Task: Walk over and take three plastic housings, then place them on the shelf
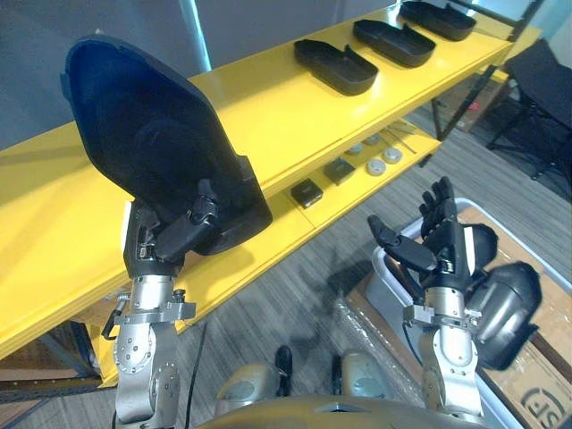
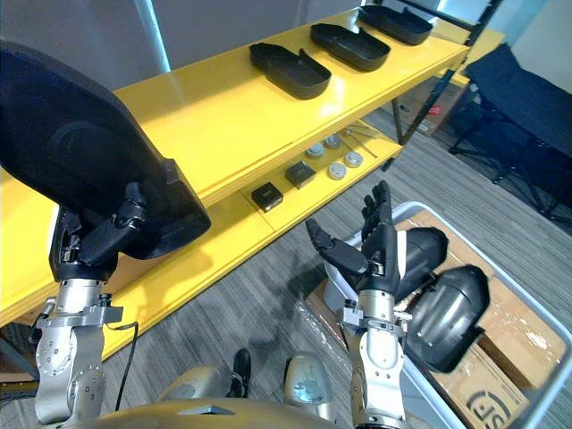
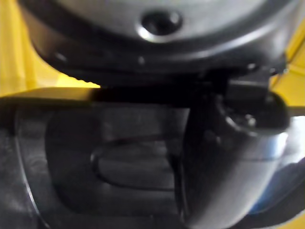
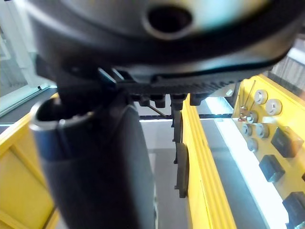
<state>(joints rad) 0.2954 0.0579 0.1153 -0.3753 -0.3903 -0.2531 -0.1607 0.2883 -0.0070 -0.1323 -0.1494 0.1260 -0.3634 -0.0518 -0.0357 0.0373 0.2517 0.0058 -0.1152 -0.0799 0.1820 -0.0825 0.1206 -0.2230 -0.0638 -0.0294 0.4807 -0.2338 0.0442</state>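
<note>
Right hand (image 1: 444, 234) over bin (image 1: 386, 279), fingers straight, released, nothing held. Spare housings (image 1: 509, 308) in bin. Left hand (image 1: 165, 237), fingers clamped on housing (image 1: 152, 143), held upright above yellow shelf (image 1: 268, 116). Far along shelf, three housings (image 1: 393, 42) lying in row.

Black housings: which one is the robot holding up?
The housing gripped in the left hand, tilted up in front of the yellow shelf. Three others lie flat on that shelf; two sit in the bin.
</note>
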